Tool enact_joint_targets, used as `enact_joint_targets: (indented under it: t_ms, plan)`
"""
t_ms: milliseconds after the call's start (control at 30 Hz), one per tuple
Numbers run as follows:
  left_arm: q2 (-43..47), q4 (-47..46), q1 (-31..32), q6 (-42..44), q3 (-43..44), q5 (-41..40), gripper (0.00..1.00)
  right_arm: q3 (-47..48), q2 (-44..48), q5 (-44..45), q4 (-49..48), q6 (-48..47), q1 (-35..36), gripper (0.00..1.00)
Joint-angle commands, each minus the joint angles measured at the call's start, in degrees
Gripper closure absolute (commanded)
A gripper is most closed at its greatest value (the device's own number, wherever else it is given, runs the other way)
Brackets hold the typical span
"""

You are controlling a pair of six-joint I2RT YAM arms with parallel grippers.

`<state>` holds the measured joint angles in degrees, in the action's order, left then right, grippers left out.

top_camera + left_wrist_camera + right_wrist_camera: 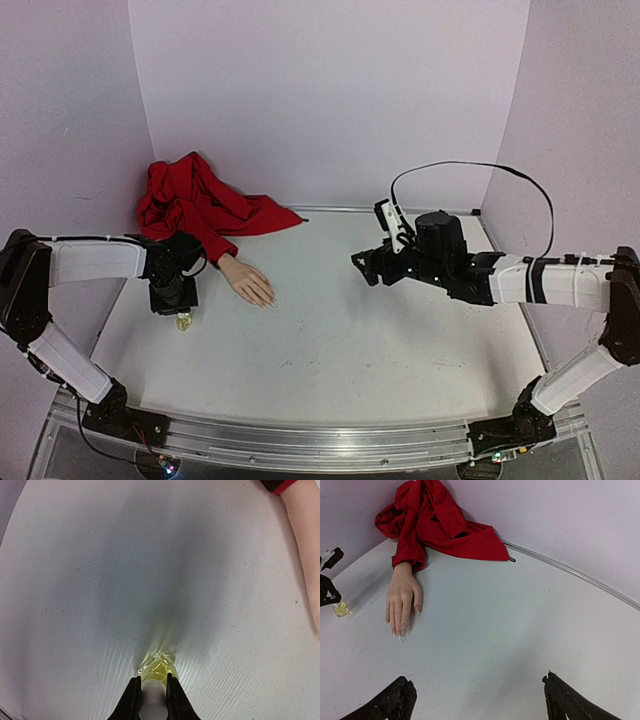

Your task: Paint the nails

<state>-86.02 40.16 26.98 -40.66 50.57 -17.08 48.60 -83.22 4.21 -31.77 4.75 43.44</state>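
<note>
A pale peach mannequin hand (247, 282) lies palm down on the white table, its wrist in a red sleeve (200, 205). Its nails (397, 636) are long and pale, pointing toward the near edge. My left gripper (172, 300) stands just left of the hand, shut on the white cap of a small yellowish bottle (157, 669) that rests upright on the table. In the left wrist view my left gripper (152, 680) clamps the cap from both sides. My right gripper (362, 266) hovers right of the hand, well apart from it. Its fingers (390, 705) are spread wide with nothing between them.
The red fabric is bunched against the back left corner where the lilac walls meet. A black cable (470, 170) loops above the right arm. The table's metal rim (330, 445) runs along the near edge between the two arm bases.
</note>
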Motion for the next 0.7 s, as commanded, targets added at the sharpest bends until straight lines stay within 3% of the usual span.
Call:
enact_joint_targets:
  t_ms: [0,233,500,667]
  plan:
    - [1.87,-2.6,-0.59,-2.53,-1.49,-2.05,0.84,-0.63,2.68,1.45,-2.54,1.68,-1.31,0.09]
    - [3.23,-3.0,-1.19,-1.08,-1.64,-0.69,0.64,-2.9,4.57,2.66,-2.88,5.02,-5.45,0.09]
    - [12.12,-2.84,-5.78,6.13,3.07,0.75,0.31,-7.45,12.12,3.25,1.4,10.79,-18.95,0.06]
    - [22.0,-14.03,-13.07,15.26,4.62,3.71,0.13,-8.1,20.17,8.38,5.83,9.69,-23.92,0.02]
